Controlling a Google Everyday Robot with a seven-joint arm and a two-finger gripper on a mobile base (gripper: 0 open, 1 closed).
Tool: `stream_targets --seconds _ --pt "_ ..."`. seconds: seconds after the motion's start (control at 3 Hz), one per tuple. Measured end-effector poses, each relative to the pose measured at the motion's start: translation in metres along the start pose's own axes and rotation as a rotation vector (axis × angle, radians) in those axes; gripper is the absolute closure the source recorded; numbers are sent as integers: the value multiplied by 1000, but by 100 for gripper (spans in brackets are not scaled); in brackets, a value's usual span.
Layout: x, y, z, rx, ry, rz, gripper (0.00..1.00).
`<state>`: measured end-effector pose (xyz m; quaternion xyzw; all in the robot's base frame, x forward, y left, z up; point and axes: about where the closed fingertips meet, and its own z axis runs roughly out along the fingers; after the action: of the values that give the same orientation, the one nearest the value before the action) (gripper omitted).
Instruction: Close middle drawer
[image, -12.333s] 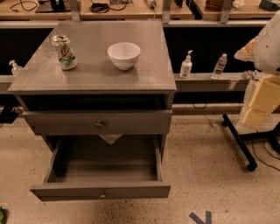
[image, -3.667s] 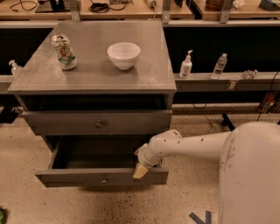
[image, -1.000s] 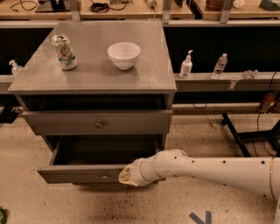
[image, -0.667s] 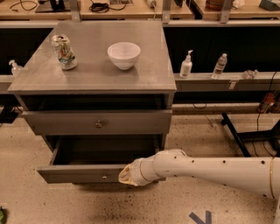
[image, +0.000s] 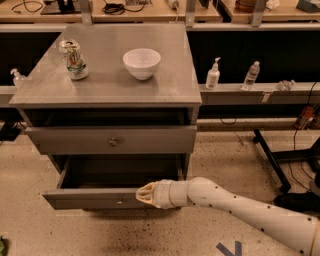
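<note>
- Pressing against the low front panel of the middle drawer (image: 85, 200), the gripper (image: 142, 194) sits just right of the drawer's tiny round knob (image: 119, 202); its tip touches the panel
- gripper narrow, drawn together to a blunt point; holding nothing
- white arm (image: 235, 207) reaches in from the lower right, low over the speckled floor (image: 225, 160)
- middle drawer partly open; its box juts toward the camera beneath the upper drawer (image: 65, 141); inside is dark, contents cannot be told
- upper drawer has a taller front and a larger knob (image: 113, 142); its front sits further back than the middle drawer's
- table (image: 100, 92) top: can (image: 73, 59) upright near the left edge, toward the front; white bowl (image: 142, 62) right of the middle, also toward the front; can and bowl well apart
- ledge (image: 235, 95) beyond the table's right edge: pump bottle (image: 213, 75) and water bottle (image: 251, 75), both upright, near each other
- small bottle (image: 17, 77) just off the table's left edge
</note>
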<state>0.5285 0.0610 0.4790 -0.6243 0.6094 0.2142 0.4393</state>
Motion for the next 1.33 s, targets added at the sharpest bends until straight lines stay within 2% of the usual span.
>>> stream_targets --seconds 0.33,0.67,1.0,1.33 --pt "18 -7 13 45 -185 -10 100" --pt "47 21 43 8 -275 17 100" --pt "53 33 53 -3 -292 31 100" --pt "57 36 60 -40 -299 46 100"
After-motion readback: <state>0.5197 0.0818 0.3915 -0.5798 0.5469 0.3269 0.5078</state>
